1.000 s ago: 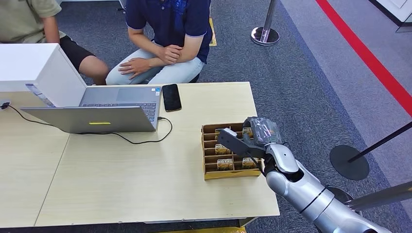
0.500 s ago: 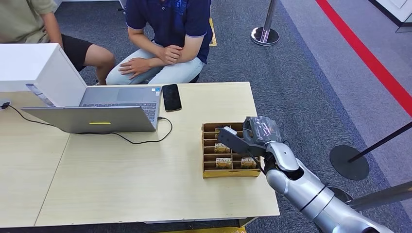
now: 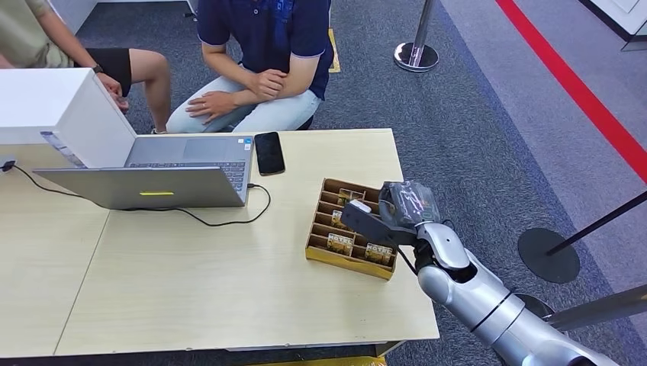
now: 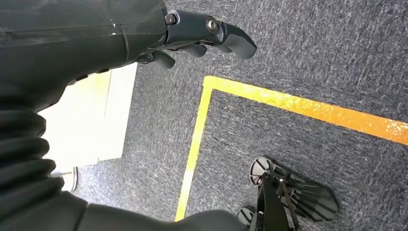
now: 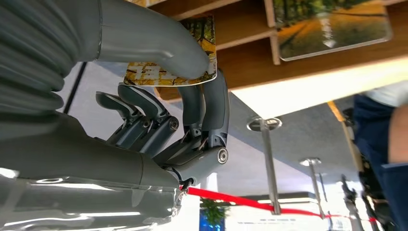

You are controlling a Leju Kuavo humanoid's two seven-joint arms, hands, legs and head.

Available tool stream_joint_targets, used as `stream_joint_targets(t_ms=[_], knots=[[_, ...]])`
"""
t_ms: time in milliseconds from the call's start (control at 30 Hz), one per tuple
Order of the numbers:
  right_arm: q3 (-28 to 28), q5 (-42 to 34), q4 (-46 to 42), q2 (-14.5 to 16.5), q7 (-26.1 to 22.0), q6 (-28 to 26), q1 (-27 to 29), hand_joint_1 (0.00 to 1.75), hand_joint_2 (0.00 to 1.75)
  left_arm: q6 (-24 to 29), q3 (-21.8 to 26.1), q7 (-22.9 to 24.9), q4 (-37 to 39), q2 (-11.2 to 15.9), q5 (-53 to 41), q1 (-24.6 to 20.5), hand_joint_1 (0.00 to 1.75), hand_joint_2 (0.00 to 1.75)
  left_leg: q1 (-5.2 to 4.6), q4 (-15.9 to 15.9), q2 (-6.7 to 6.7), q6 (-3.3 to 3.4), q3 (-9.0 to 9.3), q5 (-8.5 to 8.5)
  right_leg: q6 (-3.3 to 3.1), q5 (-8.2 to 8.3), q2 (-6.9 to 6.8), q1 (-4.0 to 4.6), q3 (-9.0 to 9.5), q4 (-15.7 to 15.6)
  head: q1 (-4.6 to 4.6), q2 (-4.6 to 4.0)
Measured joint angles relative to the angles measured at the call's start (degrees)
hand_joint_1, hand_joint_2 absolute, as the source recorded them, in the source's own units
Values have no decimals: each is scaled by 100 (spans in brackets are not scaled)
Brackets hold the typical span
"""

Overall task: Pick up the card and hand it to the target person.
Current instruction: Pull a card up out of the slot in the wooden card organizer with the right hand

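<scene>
A pale wooden table (image 3: 191, 282) is being shown on dark grey carpet (image 3: 473, 114), with a red floor line (image 3: 580, 91) running well beyond the table's far right side and a stanchion base (image 3: 416, 55) standing on the carpet past its far edge. An open laptop (image 3: 152, 179) is being supported on the table's far left part, with a white box (image 3: 53, 107) just behind it and a black phone (image 3: 268, 152) just beside it. A brown card tray (image 3: 347, 229) is lying askew near the table's right edge, with cards standing in its slots. A card (image 5: 168, 72) is being pinched between the thumb and fingers of the right hand (image 3: 381, 213) over that tray. The left hand (image 4: 192, 36) is hanging over carpet marked with a yellow line (image 4: 298, 103), its fingers loosely curled and holding nothing. Two people are sitting beyond the table's far edge, one in a navy shirt (image 3: 267, 30).
</scene>
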Motion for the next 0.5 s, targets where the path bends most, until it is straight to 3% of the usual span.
stream_joint_targets(t_ms=[167,333,500], knots=[[-199,598,-565,52,-355,-699,42,175,175,-40,-69,14,-7,-11,-78,-1,0,175,-1,2,1,-1,-1,-2,-2,-2,2,-1,-4,4,0,0],[-171,719,-438,266,-420,-554,-187,175,175,-86,-118,12,-6,0,-135,-2,0,175,-1,1,6,0,1,0,-2,1,8,-1,-3,3,0,0],[255,924,588,657,-627,-201,-881,175,175,-185,-258,7,-7,40,-269,-9,0,175,-2,2,26,0,-2,1,-1,8,27,-3,-11,7,0,0]])
